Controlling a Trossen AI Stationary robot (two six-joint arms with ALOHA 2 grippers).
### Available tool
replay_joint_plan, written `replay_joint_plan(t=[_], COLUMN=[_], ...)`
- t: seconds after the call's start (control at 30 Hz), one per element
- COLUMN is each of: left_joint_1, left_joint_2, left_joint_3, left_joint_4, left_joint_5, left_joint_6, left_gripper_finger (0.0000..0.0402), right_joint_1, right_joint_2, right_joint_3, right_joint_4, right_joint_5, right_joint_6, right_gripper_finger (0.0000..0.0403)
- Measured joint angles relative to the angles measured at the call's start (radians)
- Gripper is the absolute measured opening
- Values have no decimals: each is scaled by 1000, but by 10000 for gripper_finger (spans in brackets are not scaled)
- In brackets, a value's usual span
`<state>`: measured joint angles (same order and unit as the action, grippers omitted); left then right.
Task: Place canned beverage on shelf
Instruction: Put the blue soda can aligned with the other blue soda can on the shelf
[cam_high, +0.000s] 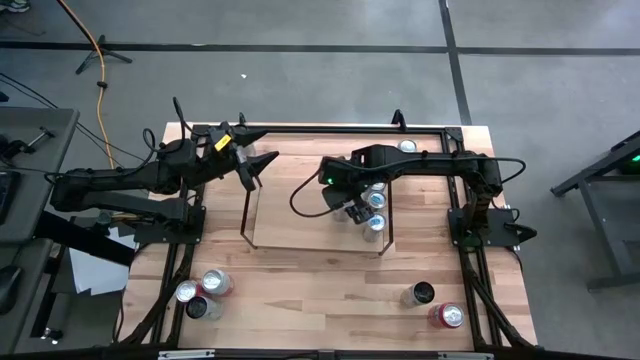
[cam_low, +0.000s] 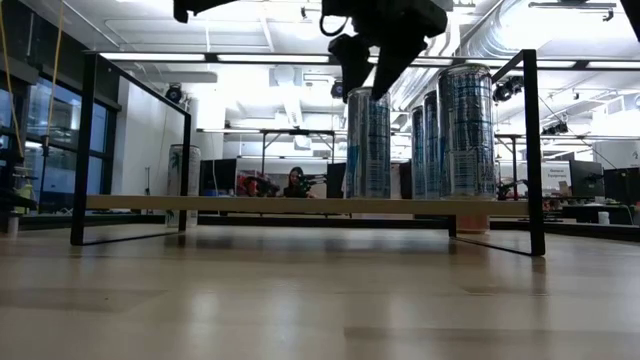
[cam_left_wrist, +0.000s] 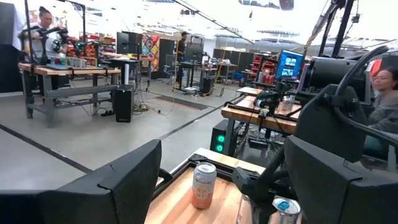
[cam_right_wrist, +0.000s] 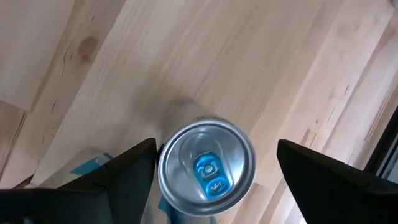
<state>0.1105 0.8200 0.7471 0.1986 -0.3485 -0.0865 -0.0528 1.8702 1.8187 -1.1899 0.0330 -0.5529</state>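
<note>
1. Our right gripper (cam_right_wrist: 214, 174) hovers, jaws spread, over the silver blue-tabbed can (cam_right_wrist: 206, 168), upright on the light-wood wire-framed shelf (cam_high: 290, 215), apparently released there.
2. Our left gripper (cam_high: 255, 160) waits open beside the shelf's end.

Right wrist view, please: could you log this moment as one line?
right gripper: open, above silver blue-tabbed can | can: upright on light-wood shelf | left gripper: open, waiting at shelf's left end

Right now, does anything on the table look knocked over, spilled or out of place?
Nothing stands out. The cans on the shelf stand upright in a tight group at its right end, and the loose cans near the table's front left and front right are upright too. No spill shows.
</note>
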Motion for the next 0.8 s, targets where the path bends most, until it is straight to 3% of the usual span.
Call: replay_joint_plan(t=[0.47, 0.8], left_joint_1=[0, 0], left_joint_2=[0, 0], left_joint_3=[0, 0], left_joint_4=[0, -15], left_joint_5=[0, 0], left_joint_6=[-8, -7], left_gripper_finger=[299, 299], right_joint_1=[0, -3], right_joint_2=[0, 0], right_joint_3=[0, 0], right_joint_4=[99, 66], right_joint_5=[-2, -26], right_joint_6=[124, 175], right_gripper_finger=[319, 319])
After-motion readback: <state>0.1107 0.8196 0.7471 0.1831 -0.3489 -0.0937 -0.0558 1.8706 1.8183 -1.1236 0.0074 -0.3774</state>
